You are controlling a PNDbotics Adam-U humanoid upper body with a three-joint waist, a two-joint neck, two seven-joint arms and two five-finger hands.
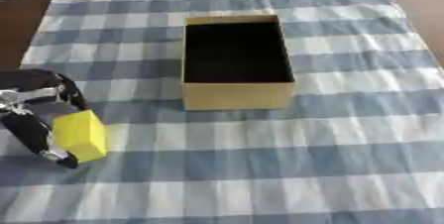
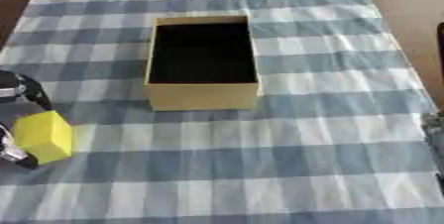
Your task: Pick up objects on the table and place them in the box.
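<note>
A yellow block [image 1: 81, 135] sits at the left edge of the table, on the blue-and-white checked tablecloth [image 1: 286, 168]. It is a plain, bright yellow cube-like piece with soft edges; its top face looks paler and its front and right faces a deeper yellow. No markings show on it.

The robot's left hand [image 1: 34, 129] comes in from the left and has the block in its grasp: black fingers [image 1: 39, 141] curl down along the block's left side to a tip near its lower corner, and another black part arches over behind it. Silver joints show near the wrist. Whether the block rests on the cloth or is lifted just off it cannot be told.

The cardboard box [image 1: 236, 96] stands open near the middle of the table, well apart from the block, up and to its right. Its walls are tan and its inside is dark.

At the right edge of the right eye view a dark sliver [image 2: 436, 139] shows; whether that is the right hand cannot be told.
</note>
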